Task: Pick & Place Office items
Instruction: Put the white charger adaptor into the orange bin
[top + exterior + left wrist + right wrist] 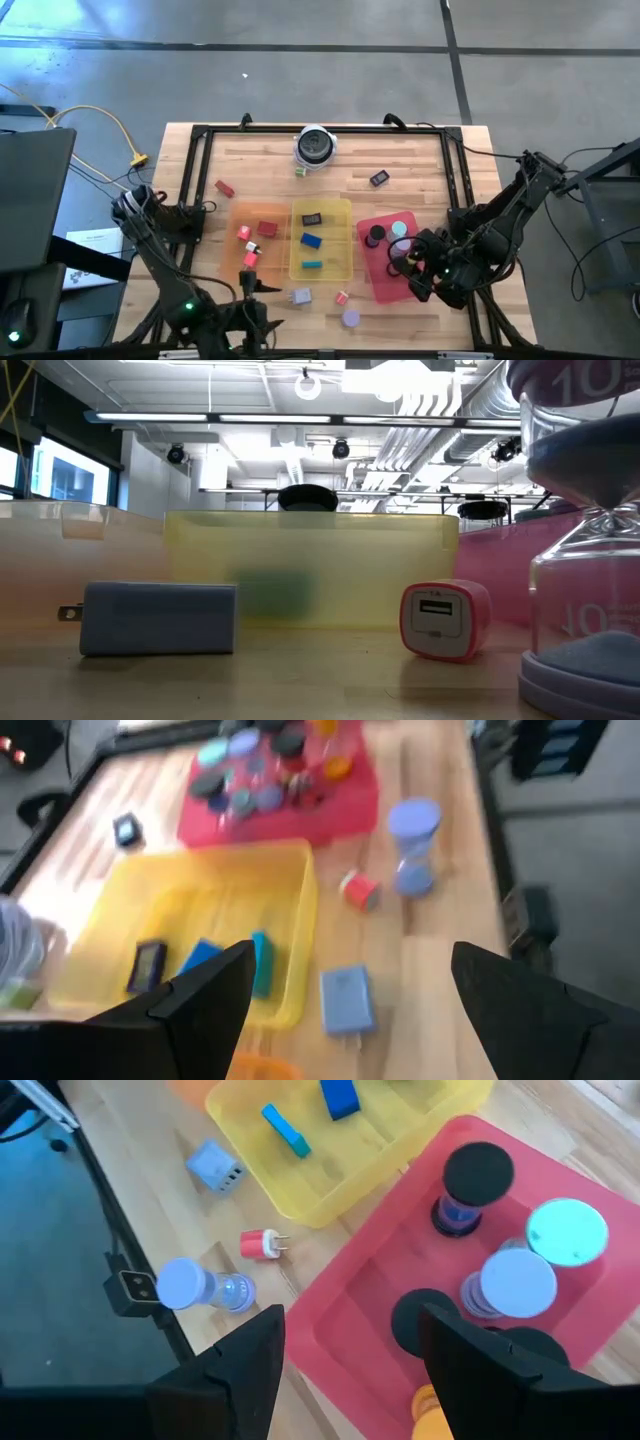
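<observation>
The office items lie spread over the table. A grey-blue plug block (345,1000) lies flat on the wood beside the yellow tray (345,240), with a small red-and-white plug (358,890) and an upright purple sand timer (413,845) beyond it. My left gripper (352,952) hangs open above the table's near edge (250,284), short of the grey-blue block. My right gripper (352,1320) stands open over the red tray (360,1280), above its round-capped timers: black (478,1172), teal (567,1232), pale purple (518,1280). An orange piece (432,1415) shows beside one finger; I see no touch.
The yellow tray holds a black (312,218), a blue (311,240) and a teal block (312,264). Red and pink bits (247,245) lie in the orange tray (272,210). A silver-and-black round object (315,147), a red bit (224,187) and a black bit (379,179) lie farther back.
</observation>
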Controlling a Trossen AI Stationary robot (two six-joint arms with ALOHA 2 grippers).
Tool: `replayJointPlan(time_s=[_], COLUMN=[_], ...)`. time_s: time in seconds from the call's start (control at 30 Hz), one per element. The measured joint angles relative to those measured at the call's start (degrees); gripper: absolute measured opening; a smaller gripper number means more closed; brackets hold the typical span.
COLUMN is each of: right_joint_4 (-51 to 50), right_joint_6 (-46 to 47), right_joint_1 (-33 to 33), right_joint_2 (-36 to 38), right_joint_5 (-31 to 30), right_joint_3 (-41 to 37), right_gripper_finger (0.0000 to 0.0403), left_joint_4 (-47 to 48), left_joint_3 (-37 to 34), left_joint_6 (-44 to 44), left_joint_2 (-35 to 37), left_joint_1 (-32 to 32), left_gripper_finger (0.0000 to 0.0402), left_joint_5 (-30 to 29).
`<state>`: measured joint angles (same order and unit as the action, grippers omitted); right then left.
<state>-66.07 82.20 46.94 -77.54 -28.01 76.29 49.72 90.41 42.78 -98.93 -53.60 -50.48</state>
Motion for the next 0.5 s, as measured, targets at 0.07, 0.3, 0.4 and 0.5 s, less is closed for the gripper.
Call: replayJointPlan(time_s=[0.07,0.3,0.4,0.5], right_joint_4=[0.88,2.31,2.45,2.50], right_joint_6=[-0.50,-1.10,-1.10,-1.10], right_joint_1=[0.00,0.00,0.00,0.00], right_joint_2=[0.00,0.00,0.00,0.00], right_joint_5=[0.00,-0.05,-0.09,-0.11], right_joint_3=[0.00,0.00,0.00,-0.02], right_gripper_finger=[0.0217,0.0217,0.0217,0.0217], left_joint_4=[0.57,0.82,0.60,0.46], left_joint_3=[-0.02,-0.02,0.01,-0.02], left_joint_6=[1.02,0.35,0.41,2.08], left_joint_2=[-1.27,-8.78,-11.86,-13.43], left_joint_1=[0.86,3.78,4.85,5.36], left_gripper_finger=[0.0326,0.0326,0.0326,0.0326], left_joint_5=[1.59,9.67,9.85,10.81])
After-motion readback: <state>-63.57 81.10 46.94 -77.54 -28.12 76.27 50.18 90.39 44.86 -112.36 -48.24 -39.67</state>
